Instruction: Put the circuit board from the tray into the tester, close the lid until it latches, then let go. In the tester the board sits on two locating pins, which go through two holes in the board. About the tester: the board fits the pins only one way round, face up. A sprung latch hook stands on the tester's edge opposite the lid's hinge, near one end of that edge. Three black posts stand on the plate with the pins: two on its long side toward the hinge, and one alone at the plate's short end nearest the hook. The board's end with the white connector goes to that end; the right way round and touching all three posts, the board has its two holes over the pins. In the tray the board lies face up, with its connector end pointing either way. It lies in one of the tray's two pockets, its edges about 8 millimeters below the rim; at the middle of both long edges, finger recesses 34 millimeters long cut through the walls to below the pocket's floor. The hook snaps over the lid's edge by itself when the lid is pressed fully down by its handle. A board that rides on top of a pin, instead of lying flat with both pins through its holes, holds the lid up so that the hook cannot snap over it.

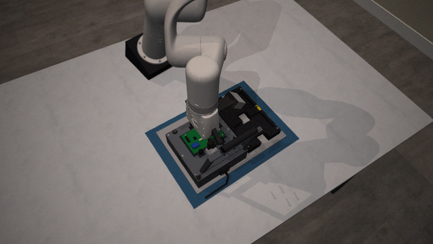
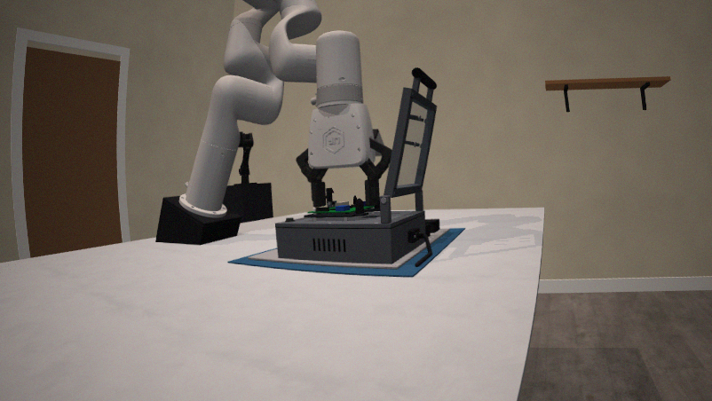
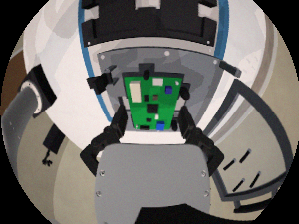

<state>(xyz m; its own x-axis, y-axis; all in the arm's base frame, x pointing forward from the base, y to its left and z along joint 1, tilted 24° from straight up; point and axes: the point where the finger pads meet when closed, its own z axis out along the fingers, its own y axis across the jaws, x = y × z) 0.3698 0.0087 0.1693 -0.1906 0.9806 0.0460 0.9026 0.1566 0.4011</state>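
Circuit board (image 1: 197,141) (image 2: 344,209) (image 3: 161,112) on the tester (image 1: 188,160) (image 2: 334,244) (image 3: 199,69), green face up, lid (image 2: 399,144) (image 3: 226,118) raised, end effector (image 1: 212,142) (image 2: 345,199) (image 3: 152,112) released, fingers spread either side.

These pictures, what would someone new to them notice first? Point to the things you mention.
Probably the bright green board (image 1: 191,148) (image 2: 333,210) (image 3: 161,111), lying on the grey tester (image 1: 181,155) (image 2: 334,242) (image 3: 199,69) between the open fingers of the tool (image 3: 152,112). Next, the lid (image 2: 399,144) (image 3: 226,120), standing up beside the tool, and the blue border (image 1: 169,168) (image 2: 324,270) (image 3: 222,29) around tester and tray (image 1: 257,122) (image 3: 149,26).
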